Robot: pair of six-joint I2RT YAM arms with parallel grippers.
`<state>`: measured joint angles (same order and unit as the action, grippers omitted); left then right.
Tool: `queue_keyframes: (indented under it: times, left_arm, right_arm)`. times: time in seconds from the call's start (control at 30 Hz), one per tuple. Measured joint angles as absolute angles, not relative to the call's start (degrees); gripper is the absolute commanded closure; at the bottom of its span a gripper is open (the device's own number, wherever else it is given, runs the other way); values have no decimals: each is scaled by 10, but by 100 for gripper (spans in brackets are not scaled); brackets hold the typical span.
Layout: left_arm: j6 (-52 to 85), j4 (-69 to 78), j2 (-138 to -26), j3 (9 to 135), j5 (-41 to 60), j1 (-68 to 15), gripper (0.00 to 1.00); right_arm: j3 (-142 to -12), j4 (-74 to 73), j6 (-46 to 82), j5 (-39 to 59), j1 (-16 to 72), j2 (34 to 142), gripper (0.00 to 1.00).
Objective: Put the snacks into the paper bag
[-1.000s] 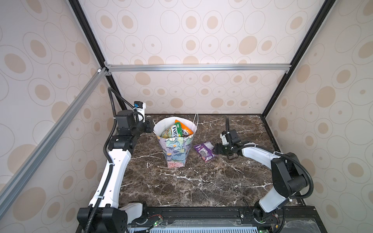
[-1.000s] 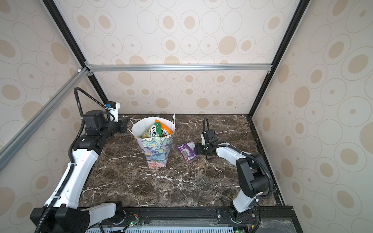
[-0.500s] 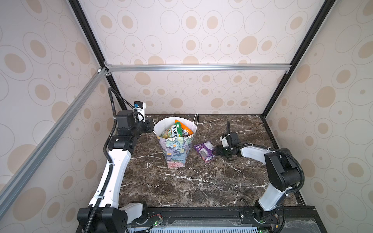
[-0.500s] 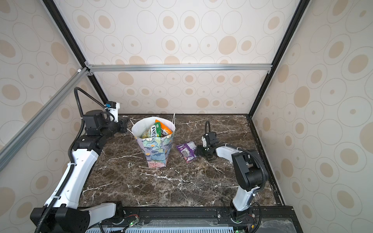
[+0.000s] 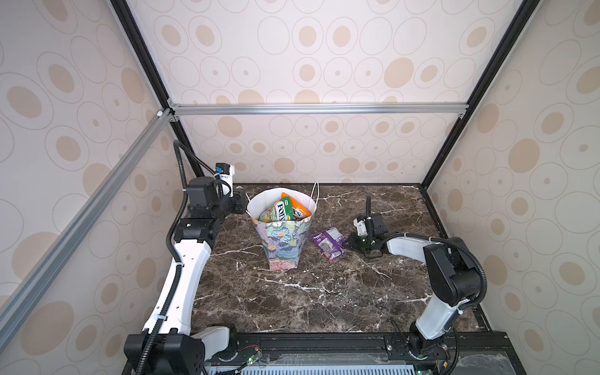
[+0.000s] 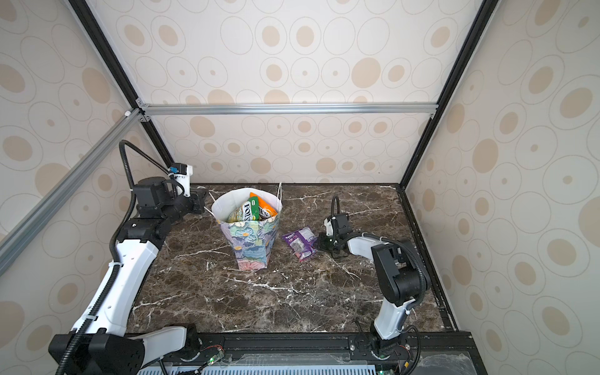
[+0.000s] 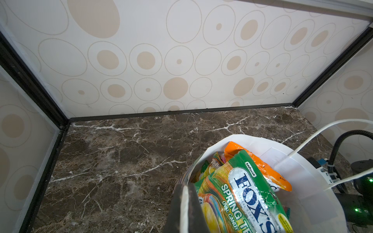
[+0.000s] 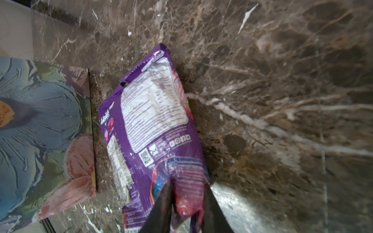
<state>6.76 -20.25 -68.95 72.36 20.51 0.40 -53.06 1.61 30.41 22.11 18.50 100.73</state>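
The floral paper bag (image 5: 284, 240) (image 6: 251, 240) stands upright at mid-table. Snacks fill it to the top, among them a green FOX'S packet (image 5: 281, 209) (image 7: 248, 189) and an orange one (image 5: 297, 204) (image 7: 262, 165). My left gripper (image 5: 242, 203) (image 7: 186, 201) is shut on the bag's white rim at its left side. A purple snack packet (image 5: 328, 242) (image 6: 300, 242) (image 8: 153, 113) lies flat on the marble just right of the bag. My right gripper (image 5: 349, 242) (image 8: 187, 193) is low over the table, shut on the packet's near edge, which bunches between the fingers.
The dark marble tabletop (image 5: 324, 292) is closed in by patterned walls at the back and both sides. The bag's cord handle (image 5: 315, 191) sticks up at its far rim. The bag's painted side (image 8: 40, 121) stands close beside the purple packet.
My right gripper shifted slightly at the purple packet and its jaws closed on the packet's edge. The left arm and the bag have not moved.
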Motion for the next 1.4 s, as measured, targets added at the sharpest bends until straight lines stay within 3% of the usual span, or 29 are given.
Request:
queue_keyframes:
  times: [0.2, 0.7, 1.4]
  left_arm:
    - [68, -203, -689, 724, 205, 4, 98]
    - [68, -203, -689, 724, 205, 4, 98]
    - [68, -202, -689, 724, 205, 4, 98]
  right_arm:
    - [-531, 13, 306, 223, 185, 1007, 100]
    - [-543, 85, 294, 209, 186, 892, 100]
    - [-779, 285, 194, 133, 241, 761, 100]
